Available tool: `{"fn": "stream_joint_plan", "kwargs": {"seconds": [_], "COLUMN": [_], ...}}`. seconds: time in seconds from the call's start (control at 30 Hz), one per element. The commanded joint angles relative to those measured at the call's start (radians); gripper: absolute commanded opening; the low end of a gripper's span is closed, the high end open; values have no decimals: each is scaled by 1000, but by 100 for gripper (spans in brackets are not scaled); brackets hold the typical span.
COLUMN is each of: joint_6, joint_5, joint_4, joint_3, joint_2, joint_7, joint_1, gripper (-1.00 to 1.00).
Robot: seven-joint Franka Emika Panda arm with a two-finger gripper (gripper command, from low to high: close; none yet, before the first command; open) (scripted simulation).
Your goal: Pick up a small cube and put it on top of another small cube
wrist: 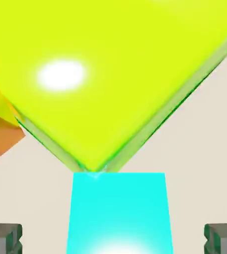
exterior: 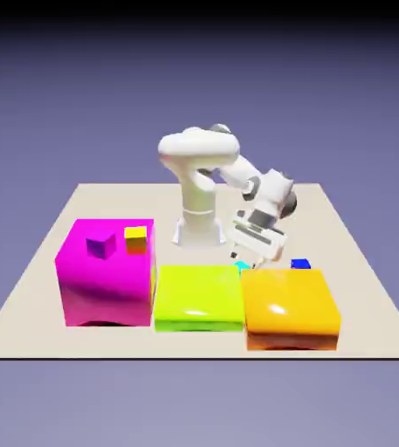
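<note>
Straddling the cyan cube point(wrist: 120, 213) with my gripper point(wrist: 113, 240) spread wide, I hold nothing: bare tabletop shows between each fingertip and the cube's sides. I think I have turned my hand to match the cube's faces, so that both fingers could meet flat sides rather than corners. The cube sits on the table point(exterior: 28, 327), just beside the near corner of the yellow-green block point(exterior: 199, 297), and in the exterior view that block and the orange block point(exterior: 290, 306) partly hide it. That closeness is likely why my hand is tilted and rolled as it is, though a low finger might still brush a block. As for where it should go, a small blue cube point(exterior: 300, 264) lies behind the orange block, while a small yellow cube point(exterior: 136, 239) and a small purple cube point(exterior: 101, 244) are on top of the big magenta block point(exterior: 108, 288); I can't tell which is meant. I can read no brand, label or writing anywhere.
</note>
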Motion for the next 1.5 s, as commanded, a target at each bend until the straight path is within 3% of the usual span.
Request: {"fn": "stream_joint_plan", "kwargs": {"seconds": [0.0,0.03,0.33,1.47], "joint_6": [14,14,-102,347], "joint_5": [30,30,-220,-1699], "joint_4": [8,8,-60,273], "joint_3": [30,30,-217,-1358], "joint_2": [3,3,-18,920], "joint_7": [-2,-2,13,248], "joint_1": [-12,-12,85,-731], "gripper": [0,-100,-100,-100]}}
